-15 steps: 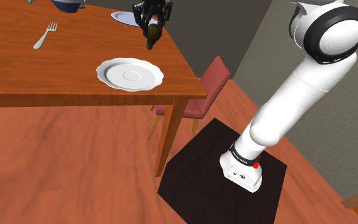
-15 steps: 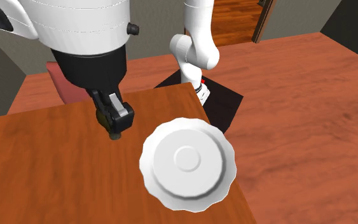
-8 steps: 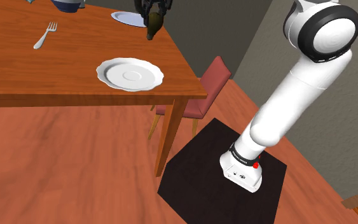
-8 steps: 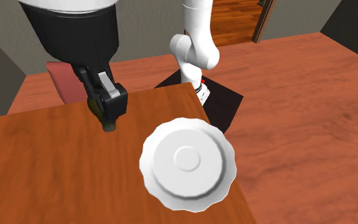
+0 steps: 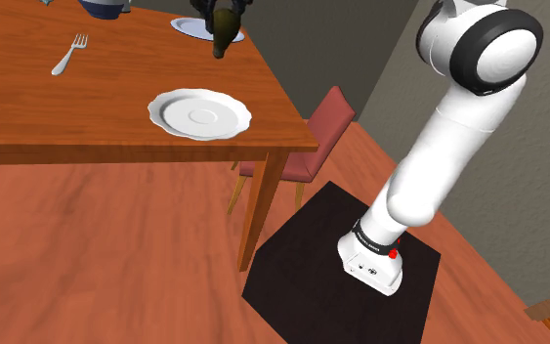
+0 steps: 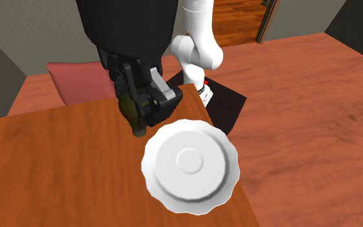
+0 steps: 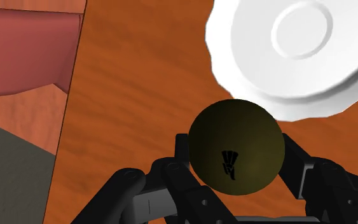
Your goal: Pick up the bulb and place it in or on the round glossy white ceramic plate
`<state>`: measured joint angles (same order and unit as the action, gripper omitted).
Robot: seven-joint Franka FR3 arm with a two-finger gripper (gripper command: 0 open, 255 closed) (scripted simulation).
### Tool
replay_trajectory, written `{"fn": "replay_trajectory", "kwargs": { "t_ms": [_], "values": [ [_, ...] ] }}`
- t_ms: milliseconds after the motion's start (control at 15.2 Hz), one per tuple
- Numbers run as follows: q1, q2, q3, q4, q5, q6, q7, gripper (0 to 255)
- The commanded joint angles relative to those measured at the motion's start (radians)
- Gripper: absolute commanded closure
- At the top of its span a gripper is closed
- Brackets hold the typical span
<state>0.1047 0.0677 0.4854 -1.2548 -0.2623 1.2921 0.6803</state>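
Slippage looked the main risk: the hand (image 6: pixel 146 103) was closed on the bulb (image 7: pixel 236 147), which hung in the air above the bench (image 5: pixel 87 117), just beside the white plate (image 6: pixel 189 164) rather than over it. Let go there, I judged, the rounded bulb would drop onto bare wood-grained top and could roll off the edge toward the red chair (image 5: pixel 321 122). The bulb was smooth, dark olive and pear-shaped, clasped between black fingers (image 7: pixel 171 172). The plate was round and glossy, with a scalloped rim and a shallow ringed centre.
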Motion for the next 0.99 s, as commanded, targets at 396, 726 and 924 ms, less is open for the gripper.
{"fn": "replay_trajectory", "kwargs": {
  "t_ms": [396, 726, 924],
  "values": [
    [0.148, 0.124, 0.087, 0.173, -0.075, -0.111, 0.183, 255],
    [0.109, 0.058, 0.078, 0.017, -0.028, -0.009, 0.183, 255],
    [0.095, 0.028, 0.072, -0.062, -0.008, 0.045, 0.183, 255]
  ]
}}
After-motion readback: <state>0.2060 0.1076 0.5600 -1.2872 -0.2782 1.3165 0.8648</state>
